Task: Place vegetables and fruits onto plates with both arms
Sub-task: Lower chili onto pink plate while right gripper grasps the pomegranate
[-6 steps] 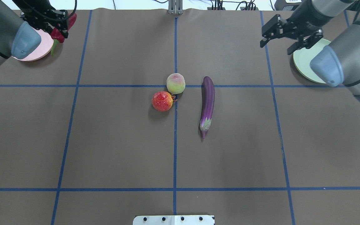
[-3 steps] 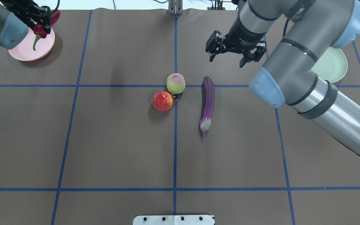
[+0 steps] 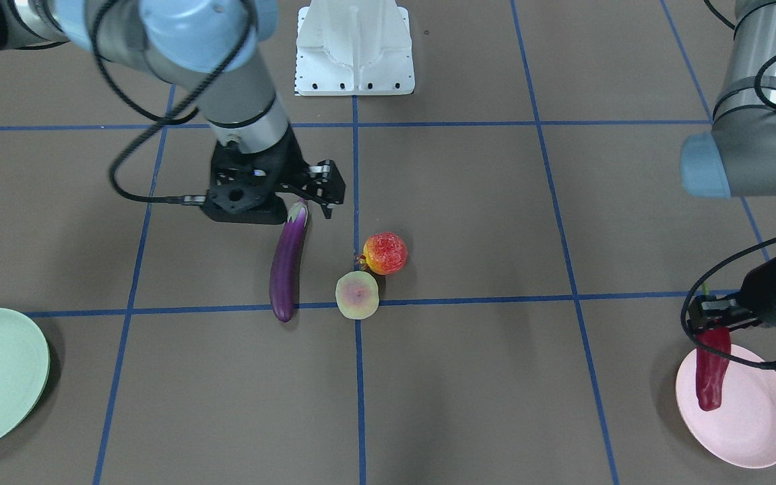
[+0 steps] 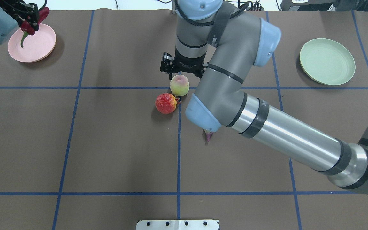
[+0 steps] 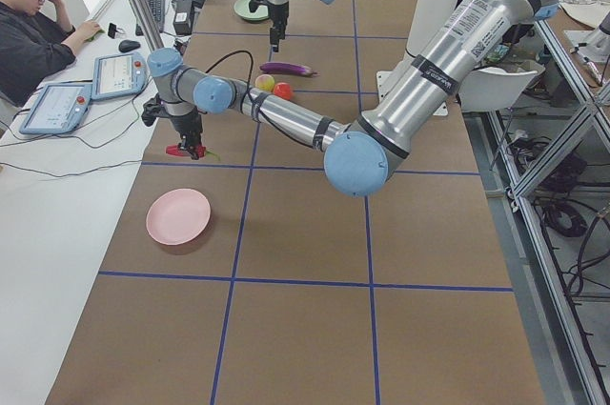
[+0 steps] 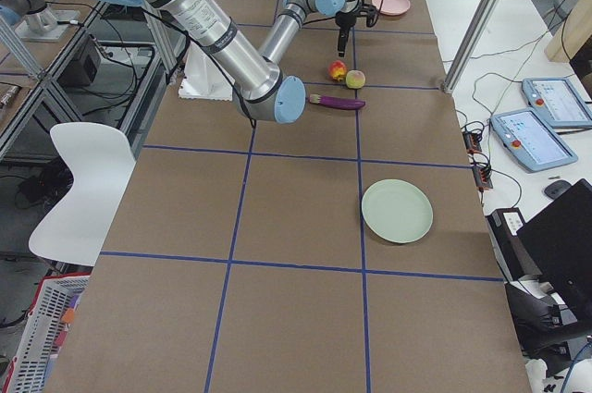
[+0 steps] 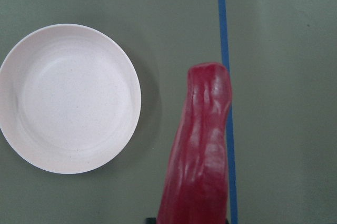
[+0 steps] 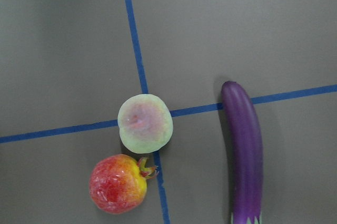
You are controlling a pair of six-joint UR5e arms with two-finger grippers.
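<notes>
My left gripper [image 4: 28, 19] is shut on the dark red chili pepper [image 4: 27, 28] and holds it in the air at the edge of the pink plate [image 4: 34, 49]. In the left wrist view the chili [image 7: 202, 155] hangs to the right of the plate [image 7: 68, 97]. My right gripper [image 4: 184, 71] is open and empty, high over the table's middle, just beyond the yellow-green fruit [image 4: 179, 85]. The red fruit [image 4: 165, 103] lies beside that fruit. The purple eggplant [image 3: 287, 266] lies next to them, mostly hidden under my right arm in the overhead view. The green plate [image 4: 327, 61] is empty.
Blue tape lines [image 4: 179, 159] divide the brown table into squares. The white robot base [image 3: 354, 47] stands at the near middle edge. An operator [image 5: 29, 14] sits with tablets beyond the table's far side in the left view.
My right arm has swung from the green plate leftward to above the fruits and eggplant. My left gripper has carried the chili further left over the pink plate's edge.
</notes>
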